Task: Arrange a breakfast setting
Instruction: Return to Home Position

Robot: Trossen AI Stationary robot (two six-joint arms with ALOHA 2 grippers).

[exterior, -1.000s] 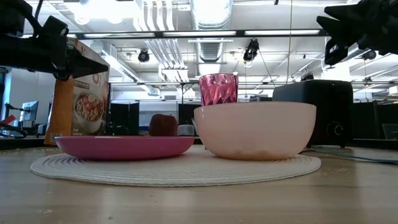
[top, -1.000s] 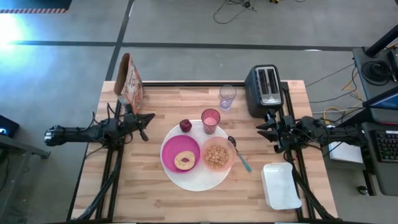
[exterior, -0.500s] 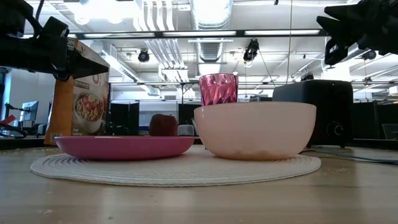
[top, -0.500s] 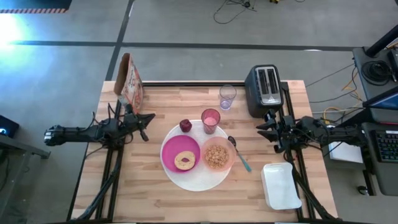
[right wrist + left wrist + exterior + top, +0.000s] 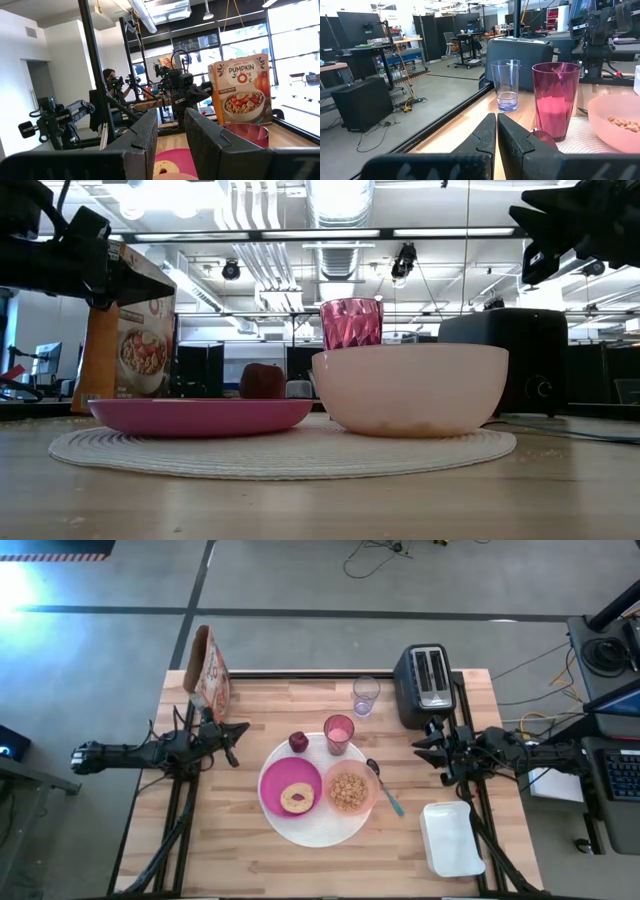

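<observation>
A large white placemat (image 5: pixel 318 828) lies mid-table. On it sit a magenta plate (image 5: pixel 276 783) bearing a bagel (image 5: pixel 297 797), a peach bowl (image 5: pixel 349 789) of cereal, a pink tumbler (image 5: pixel 339 734) and a dark-red fruit (image 5: pixel 298 742). A teal-handled spoon (image 5: pixel 386 788) lies on the table just right of the placemat, and a clear glass (image 5: pixel 365 695) stands behind the tumbler. My left gripper (image 5: pixel 238 735) hovers shut left of the placemat, touching nothing. My right gripper (image 5: pixel 420 747) hovers right of the setting, open, with nothing between its fingers (image 5: pixel 150 125).
A black toaster (image 5: pixel 425 685) stands at the far right. A cereal box (image 5: pixel 210 670) stands at the far left corner. A white rectangular container (image 5: pixel 451 838) lies near the right front edge. Bare wood shows in front of the placemat and at the near left.
</observation>
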